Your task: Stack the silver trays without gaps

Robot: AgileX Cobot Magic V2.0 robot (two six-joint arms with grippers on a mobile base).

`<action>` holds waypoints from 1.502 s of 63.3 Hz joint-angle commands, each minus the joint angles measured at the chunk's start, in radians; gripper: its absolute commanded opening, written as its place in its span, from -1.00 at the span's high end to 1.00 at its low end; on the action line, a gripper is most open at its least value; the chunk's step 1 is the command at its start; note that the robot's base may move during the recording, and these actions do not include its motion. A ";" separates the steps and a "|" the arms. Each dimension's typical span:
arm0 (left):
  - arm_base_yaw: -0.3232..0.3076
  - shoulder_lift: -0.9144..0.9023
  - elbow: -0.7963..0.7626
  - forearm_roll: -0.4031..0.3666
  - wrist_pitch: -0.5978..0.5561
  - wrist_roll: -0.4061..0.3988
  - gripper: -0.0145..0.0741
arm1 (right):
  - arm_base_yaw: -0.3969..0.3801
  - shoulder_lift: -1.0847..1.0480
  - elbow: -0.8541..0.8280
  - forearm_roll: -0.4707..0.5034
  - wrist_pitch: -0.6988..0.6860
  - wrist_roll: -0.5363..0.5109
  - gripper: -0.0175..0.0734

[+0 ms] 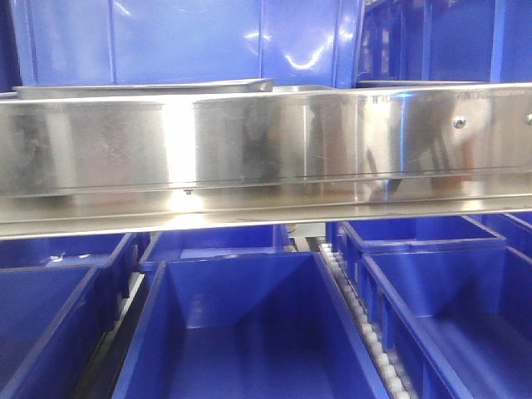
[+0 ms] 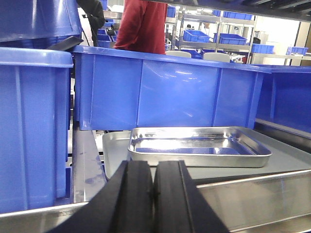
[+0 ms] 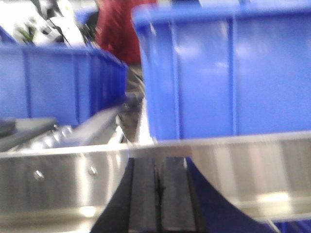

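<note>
A silver tray [image 2: 199,145] lies upright on a flat grey metal sheet [image 2: 114,153], just beyond my left gripper [image 2: 154,167]. That gripper is shut with nothing between its black fingers [image 2: 136,194], and it sits low in front of the steel rail. In the front view, tray rims [image 1: 145,86] show just above the rail, and no gripper is in that view. My right gripper [image 3: 158,165] is shut on nothing and faces the rail. No silver tray shows in the right wrist view, which is blurred.
A long shiny steel rail [image 1: 266,145] with screws [image 3: 38,174] crosses in front of both grippers. Blue bins [image 2: 165,92] stand behind the tray, to its left [image 2: 31,126], and on the lower level [image 1: 241,332]. A person in red [image 2: 143,24] stands beyond.
</note>
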 commanded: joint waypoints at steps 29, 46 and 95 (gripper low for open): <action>-0.007 -0.004 0.000 -0.003 -0.019 0.000 0.66 | 0.004 -0.003 -0.001 0.120 0.000 -0.272 0.79; -0.007 -0.004 0.000 -0.003 -0.019 0.000 0.66 | 0.004 -0.003 -0.001 0.497 0.000 -0.701 0.79; -0.007 -0.004 0.000 -0.003 -0.019 0.000 0.66 | 0.058 -0.003 -0.001 0.485 0.000 -0.700 0.79</action>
